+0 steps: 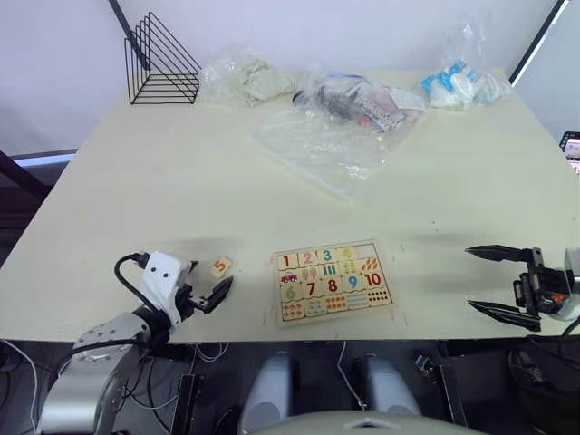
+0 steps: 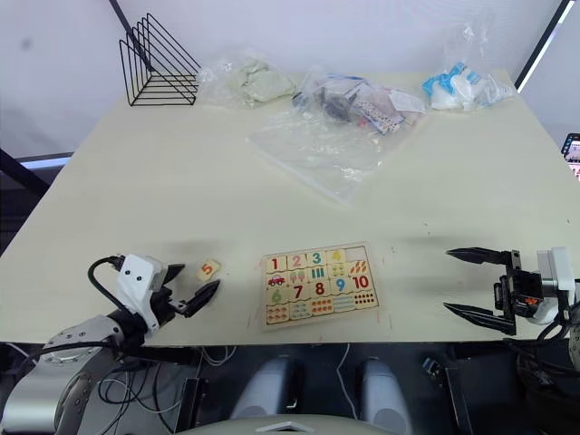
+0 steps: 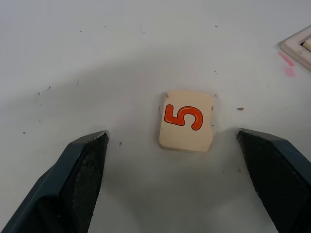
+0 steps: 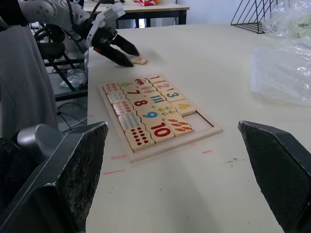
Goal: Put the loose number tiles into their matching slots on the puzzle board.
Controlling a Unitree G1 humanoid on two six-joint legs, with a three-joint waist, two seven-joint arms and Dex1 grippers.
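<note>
L tool [image 3: 170, 182] astride upright "5" tile [image 3: 186, 120]

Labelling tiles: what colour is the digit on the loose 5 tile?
Orange-red, on the 5 tile; clearest in the left wrist view.

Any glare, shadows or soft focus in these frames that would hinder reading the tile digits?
Left wrist view: the 5 tile reads sharp, with a soft shadow over the table. Right wrist view: board digits legible; the near jaws look soft. Left eye view: even light, faint shadows beside the board, and glare on the plastic bags.
</note>
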